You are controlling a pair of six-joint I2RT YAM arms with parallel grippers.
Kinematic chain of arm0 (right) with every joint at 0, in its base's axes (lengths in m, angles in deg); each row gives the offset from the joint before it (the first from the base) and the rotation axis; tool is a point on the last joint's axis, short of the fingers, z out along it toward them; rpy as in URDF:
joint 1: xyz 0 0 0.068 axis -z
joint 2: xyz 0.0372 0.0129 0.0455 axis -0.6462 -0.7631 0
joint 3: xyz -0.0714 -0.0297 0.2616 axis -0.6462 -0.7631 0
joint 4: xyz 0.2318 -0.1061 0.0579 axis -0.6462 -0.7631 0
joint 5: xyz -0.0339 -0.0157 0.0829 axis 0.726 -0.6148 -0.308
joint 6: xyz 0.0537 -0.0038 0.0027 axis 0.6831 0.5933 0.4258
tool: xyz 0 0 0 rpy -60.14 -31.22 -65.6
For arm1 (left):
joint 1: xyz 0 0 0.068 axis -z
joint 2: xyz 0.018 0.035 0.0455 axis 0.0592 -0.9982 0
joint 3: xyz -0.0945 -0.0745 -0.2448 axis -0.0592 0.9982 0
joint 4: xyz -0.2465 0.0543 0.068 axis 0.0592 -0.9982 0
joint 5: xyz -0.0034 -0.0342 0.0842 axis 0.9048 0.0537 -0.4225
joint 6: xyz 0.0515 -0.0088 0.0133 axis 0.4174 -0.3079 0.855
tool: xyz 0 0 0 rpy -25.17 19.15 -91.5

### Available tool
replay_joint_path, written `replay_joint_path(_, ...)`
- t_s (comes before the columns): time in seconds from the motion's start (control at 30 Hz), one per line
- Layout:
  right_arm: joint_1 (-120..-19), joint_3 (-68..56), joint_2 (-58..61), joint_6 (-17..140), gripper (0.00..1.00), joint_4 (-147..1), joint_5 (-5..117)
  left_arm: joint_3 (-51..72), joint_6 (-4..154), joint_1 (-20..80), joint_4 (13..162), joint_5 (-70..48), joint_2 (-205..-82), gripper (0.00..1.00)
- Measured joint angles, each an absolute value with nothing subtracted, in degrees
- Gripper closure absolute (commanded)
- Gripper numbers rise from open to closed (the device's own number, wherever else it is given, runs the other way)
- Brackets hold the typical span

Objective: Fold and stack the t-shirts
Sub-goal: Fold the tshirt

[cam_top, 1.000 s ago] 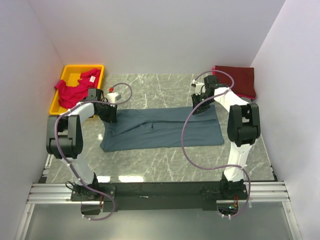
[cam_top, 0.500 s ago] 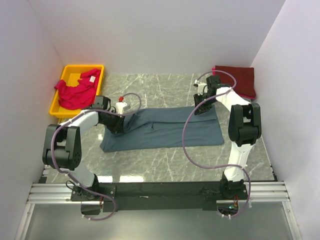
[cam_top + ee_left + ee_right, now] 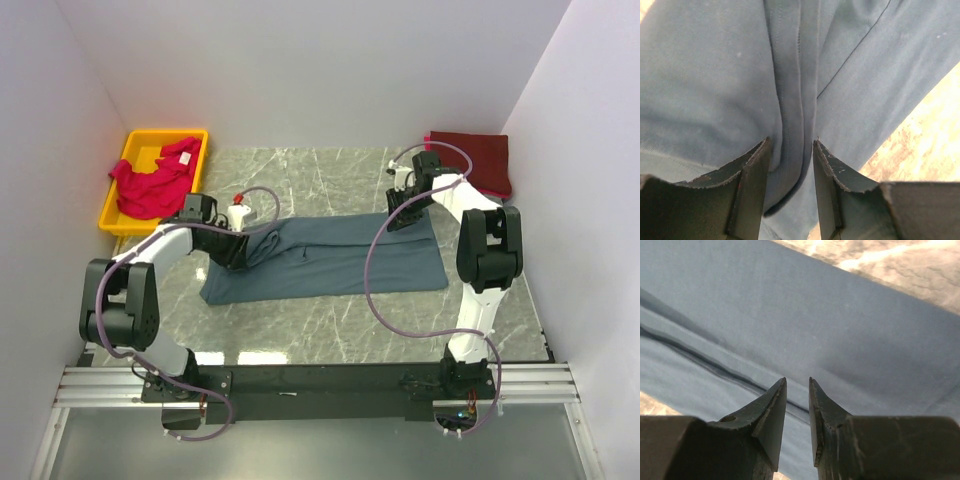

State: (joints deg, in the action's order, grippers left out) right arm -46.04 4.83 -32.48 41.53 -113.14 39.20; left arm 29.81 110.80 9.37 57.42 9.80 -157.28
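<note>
Three t-shirts are in play, and judging by how they lie, roughly one is finished. On the grey marbled surface (image 3: 330,320) the slate blue-grey soft t-shirt (image 3: 340,255) lies spread as a long band across the middle, and it seems to be mid-fold: one long fold runs along it, and the cross folds are not yet made. The yellow plastic bin (image 3: 165,133) at the far left holds the bright pinkish-red t-shirt (image 3: 150,185), crumpled and spilling over the rim, so it looks untouched. The dark maroon t-shirt (image 3: 480,155) sits as a neat folded square in the far right corner, likely the start of the stack. Left to do, I judge: finish the grey one, stack it, then fold and stack the red.

The left gripper (image 3: 790,142) is at the left end of the grey shirt, its jaws opening around a raised ridge of the cloth. The right gripper (image 3: 796,380) is at the shirt's far right corner with its jaws drawn to a narrow slit right at the fabric. Whether any cloth is caught between them I cannot tell.

Counted: one surface, one bin, three shirts (one each of grey, red and maroon) and two grippers.
</note>
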Motion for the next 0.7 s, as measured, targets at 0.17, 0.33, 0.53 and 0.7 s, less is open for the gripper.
replay_joint_path(0.17,-47.33,5.51,-32.48,42.58,0.66,-113.36,36.91,26.82,110.78,5.15,55.19,12.05,-157.13,0.52)
replay_joint_path(0.33,-52.36,7.91,-32.48,46.32,0.64,-112.47,33.83,24.06,111.28,-0.31,53.37,14.43,-157.13,0.43)
replay_joint_path(0.53,-61.17,17.84,-35.73,53.40,0.58,-109.82,30.00,24.02,113.86,-4.09,49.66,16.88,-156.69,0.38)
replay_joint_path(0.7,-67.37,27.87,-43.95,59.26,0.56,-107.72,27.86,26.86,115.20,-4.07,48.59,18.34,-153.76,0.39)
